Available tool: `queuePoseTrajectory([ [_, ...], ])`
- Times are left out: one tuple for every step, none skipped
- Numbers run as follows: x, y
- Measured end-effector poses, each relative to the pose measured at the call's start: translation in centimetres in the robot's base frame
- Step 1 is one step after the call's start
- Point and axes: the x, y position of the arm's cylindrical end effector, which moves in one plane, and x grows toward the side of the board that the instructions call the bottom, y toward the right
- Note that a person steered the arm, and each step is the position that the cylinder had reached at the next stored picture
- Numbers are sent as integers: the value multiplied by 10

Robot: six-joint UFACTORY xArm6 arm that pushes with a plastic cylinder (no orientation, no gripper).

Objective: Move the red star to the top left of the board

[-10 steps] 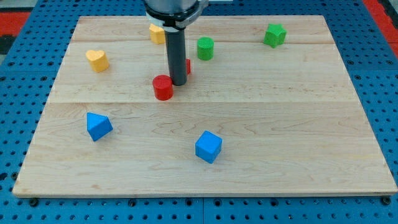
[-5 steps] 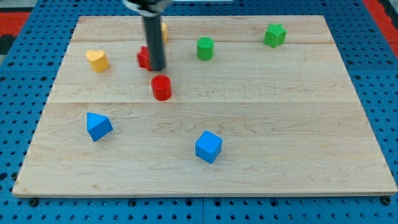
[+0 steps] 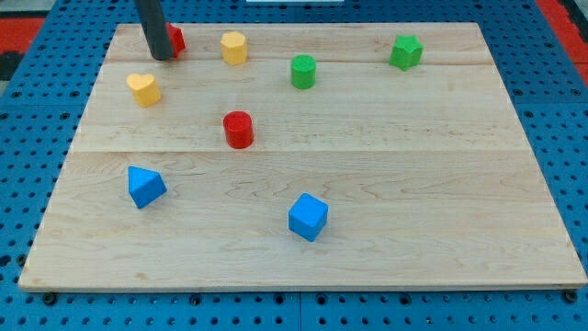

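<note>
The red star (image 3: 175, 39) lies near the board's top left, mostly hidden behind my rod; only its right edge shows. My tip (image 3: 163, 57) touches the star's left front side. The yellow heart (image 3: 144, 89) is just below the tip, towards the view's bottom left. The wooden board (image 3: 367, 165) fills most of the view.
A yellow hexagonal block (image 3: 233, 47) sits right of the star. A green cylinder (image 3: 303, 71) and a green star (image 3: 405, 51) are along the top. A red cylinder (image 3: 239, 130) is mid-board. A blue triangular block (image 3: 145, 186) and a blue cube (image 3: 308, 216) lie lower down.
My rod has swept up and to the left, pushing the red star from beside the red cylinder to the board's top left. The other blocks have stayed put.
</note>
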Motion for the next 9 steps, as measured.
queuePoseTrajectory([
  [-2, 8],
  [-18, 13],
  [-27, 17],
  [-24, 66],
  [-55, 100],
  [-71, 64],
  [-67, 57],
  [-67, 46],
  [-51, -3],
])
